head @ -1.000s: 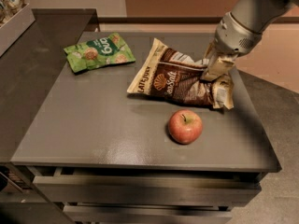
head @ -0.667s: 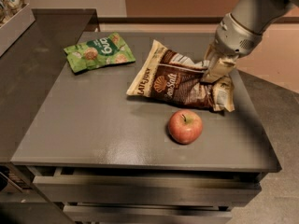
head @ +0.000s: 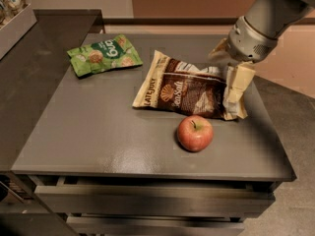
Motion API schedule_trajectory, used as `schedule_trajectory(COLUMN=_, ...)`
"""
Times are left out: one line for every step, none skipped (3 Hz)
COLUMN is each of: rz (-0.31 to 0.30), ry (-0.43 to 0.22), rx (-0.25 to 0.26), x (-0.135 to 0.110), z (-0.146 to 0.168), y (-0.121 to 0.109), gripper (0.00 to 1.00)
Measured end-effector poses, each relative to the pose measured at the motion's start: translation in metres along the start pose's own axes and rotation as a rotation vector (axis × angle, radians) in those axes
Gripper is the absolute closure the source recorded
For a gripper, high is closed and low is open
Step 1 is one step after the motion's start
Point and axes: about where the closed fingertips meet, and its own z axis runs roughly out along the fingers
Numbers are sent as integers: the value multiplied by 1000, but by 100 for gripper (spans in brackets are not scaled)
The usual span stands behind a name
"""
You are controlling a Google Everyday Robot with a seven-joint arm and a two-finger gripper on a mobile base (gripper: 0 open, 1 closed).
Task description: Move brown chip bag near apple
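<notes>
The brown chip bag (head: pixel 184 90) lies flat on the grey table (head: pixel 98 132), dark brown and cream with a shell logo. The red apple (head: pixel 195 133) stands just in front of the bag's right half, a small gap from it. My gripper (head: pixel 229 67) is at the bag's right end, low over the table. Its cream fingers (head: pixel 238 85) are spread apart, one beside the bag's end and one behind it. The gripper is open and holds nothing.
A green snack bag (head: pixel 104 55) lies at the table's back left. A darker counter (head: pixel 29 73) adjoins the table on the left, with a shelf edge (head: pixel 15 28) at the far left. Drawers (head: pixel 147 200) sit under the table's front edge.
The bag and apple have barely moved; the gripper has opened wide and let go of the bag. The bag lies next to the apple as before.
</notes>
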Motion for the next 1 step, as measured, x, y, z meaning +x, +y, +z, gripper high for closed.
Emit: schedule_trajectory(rz=2, ry=1, rx=3, x=0, z=0, y=0, gripper=0)
